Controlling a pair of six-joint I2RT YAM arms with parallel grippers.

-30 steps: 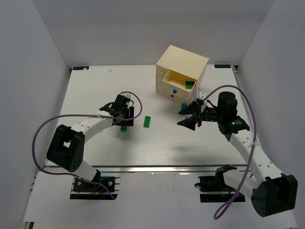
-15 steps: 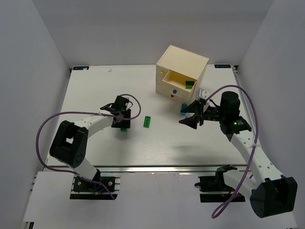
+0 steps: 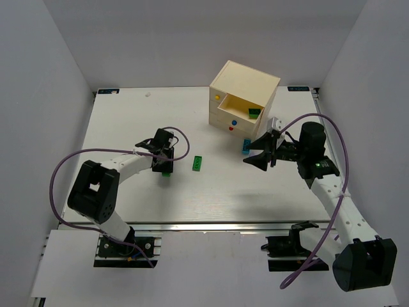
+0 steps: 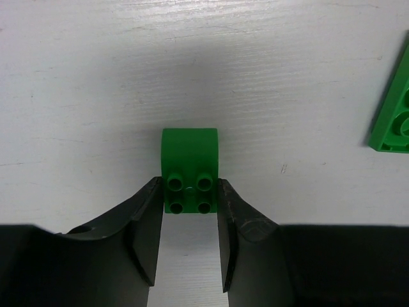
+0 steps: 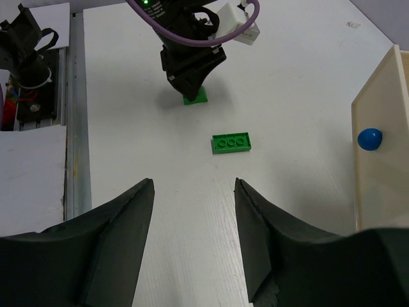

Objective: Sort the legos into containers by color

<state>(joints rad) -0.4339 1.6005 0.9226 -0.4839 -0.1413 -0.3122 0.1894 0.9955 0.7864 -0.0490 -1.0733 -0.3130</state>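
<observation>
A small green brick [image 4: 189, 160] lies on the white table [image 3: 128, 121]. My left gripper [image 4: 189, 192] is down over it, and both jaws press the sides of its near, studded end. The same brick [image 3: 166, 171] and gripper [image 3: 163, 157] show in the top view. A flat green plate [image 3: 198, 164] lies just right of them; it also shows in the right wrist view [image 5: 231, 142]. My right gripper [image 5: 193, 182] is open and empty, above the table in front of the cream chest [image 3: 246, 86]. The chest's middle drawer [image 3: 246, 107] is open and holds a green brick [image 3: 254, 114].
A teal brick [image 3: 245, 146] lies on the table at the chest's front foot, close to my right gripper [image 3: 257, 157]. The two other drawers, with the yellow knob and red knob [image 3: 231, 128], are shut. Grey walls enclose the table.
My right gripper has drawn back a little to the right, nearer the chest. My left gripper has stayed at the small green brick while its arm shifted slightly.
</observation>
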